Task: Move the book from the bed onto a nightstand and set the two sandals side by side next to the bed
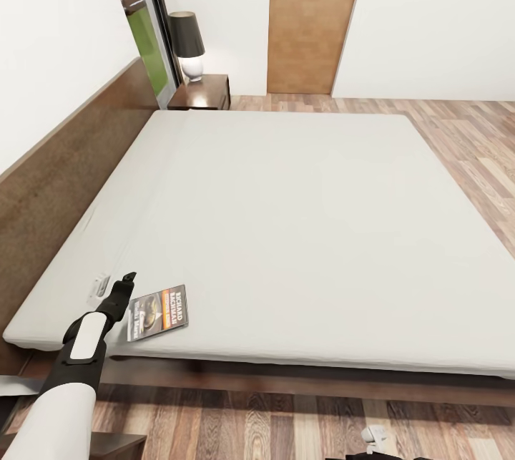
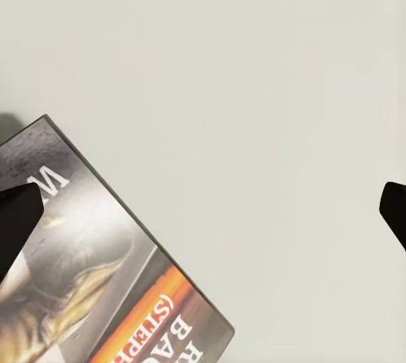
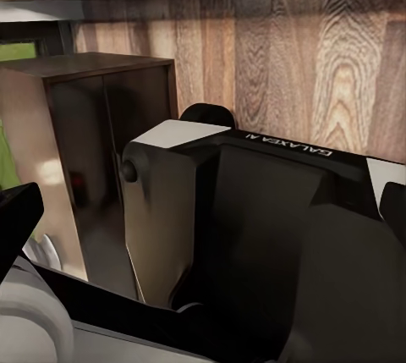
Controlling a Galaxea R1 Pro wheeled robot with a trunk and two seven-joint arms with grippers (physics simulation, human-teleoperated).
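Hovering over the book [image 1: 158, 312] at the bed's [image 1: 300, 231] near corner, the left gripper [image 1: 123, 288] is spread wide and empty; nothing is moved yet. Nightstand [image 1: 204, 93] placement and both sandals remain; the right gripper's opening I cannot tell.

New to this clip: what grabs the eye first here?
The big pale bed dominates the head view, with the book lying near its close left corner. The left gripper hovers open at the book's edge. A black-shaded lamp stands on the far nightstand.

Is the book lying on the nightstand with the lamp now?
No, the book lies on the bed mattress at its near corner, far from the nightstand that carries the lamp.
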